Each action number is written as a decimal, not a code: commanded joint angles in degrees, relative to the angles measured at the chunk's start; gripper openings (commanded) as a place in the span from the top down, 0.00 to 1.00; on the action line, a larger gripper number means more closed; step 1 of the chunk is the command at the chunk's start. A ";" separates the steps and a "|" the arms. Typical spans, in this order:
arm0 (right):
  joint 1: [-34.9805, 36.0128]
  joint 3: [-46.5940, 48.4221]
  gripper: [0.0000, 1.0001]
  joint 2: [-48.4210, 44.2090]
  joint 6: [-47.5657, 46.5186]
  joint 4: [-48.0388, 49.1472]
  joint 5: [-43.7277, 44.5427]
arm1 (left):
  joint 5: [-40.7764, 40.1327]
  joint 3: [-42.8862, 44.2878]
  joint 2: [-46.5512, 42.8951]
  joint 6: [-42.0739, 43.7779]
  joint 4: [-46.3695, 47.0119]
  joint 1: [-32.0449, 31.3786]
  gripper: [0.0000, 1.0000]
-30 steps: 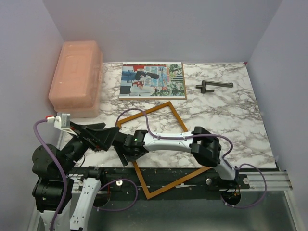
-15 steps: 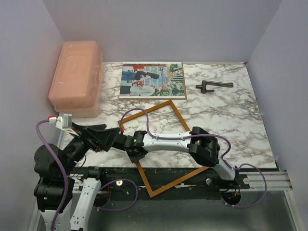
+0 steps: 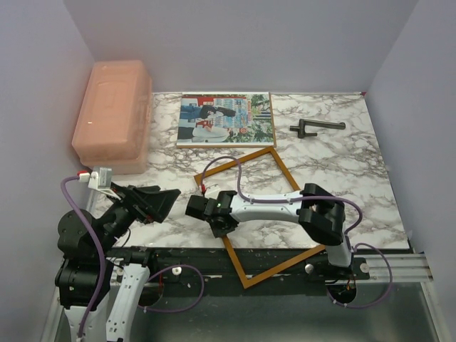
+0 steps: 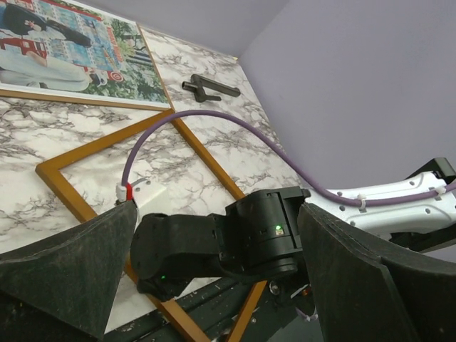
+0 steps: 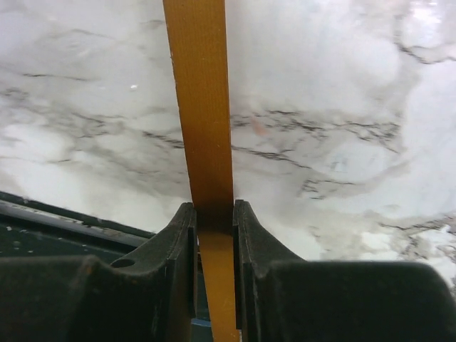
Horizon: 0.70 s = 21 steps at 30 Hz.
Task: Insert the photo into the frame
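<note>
The photo lies flat at the back of the marble table, with a thin brown strip along its right side; it also shows in the left wrist view. The orange-brown frame lies turned like a diamond, its near corner hanging over the table's front edge. My right gripper is shut on the frame's left bar; the right wrist view shows the bar pinched between both fingers. My left gripper is open and empty, left of the right gripper and well above it.
A salmon plastic box stands at the back left. A black handle-shaped tool lies at the back right, also in the left wrist view. A black rail runs along the table's front edge. Walls close three sides.
My right gripper has moved right with the frame, which has slid right on the table. The gap has widened between my two grippers. The photo has not moved.
</note>
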 commanded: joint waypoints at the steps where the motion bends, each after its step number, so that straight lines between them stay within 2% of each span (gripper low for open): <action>1: -1.72 -4.01 1.00 -4.56 4.80 -3.24 2.47 | 1.28 -1.32 -1.04 -0.95 0.55 0.31 0.01; 3: -2.09 -4.29 0.98 -4.89 4.35 -3.21 2.84 | 1.36 -1.99 -1.10 -1.26 0.77 0.32 0.01; 6: -2.14 -2.44 0.88 -4.08 2.72 -4.27 3.24 | 1.48 -2.86 -1.22 -1.74 0.91 0.29 0.01; 9: -2.06 0.56 0.55 -2.82 1.56 -5.98 4.01 | 1.44 -3.43 -1.30 -1.84 0.63 0.31 0.01; 12: -2.11 2.12 0.43 -1.97 0.47 -6.18 3.88 | 1.22 -3.89 -1.32 -1.73 -0.05 0.31 0.02; 14: -2.06 2.99 0.40 -1.28 -0.07 -6.20 3.64 | 1.12 -4.20 -1.27 -1.77 -0.47 0.32 0.02; 21: -2.00 4.00 0.42 3.14 -0.56 -6.38 3.51 | 0.51 -4.61 -1.48 -1.37 -2.35 0.32 0.01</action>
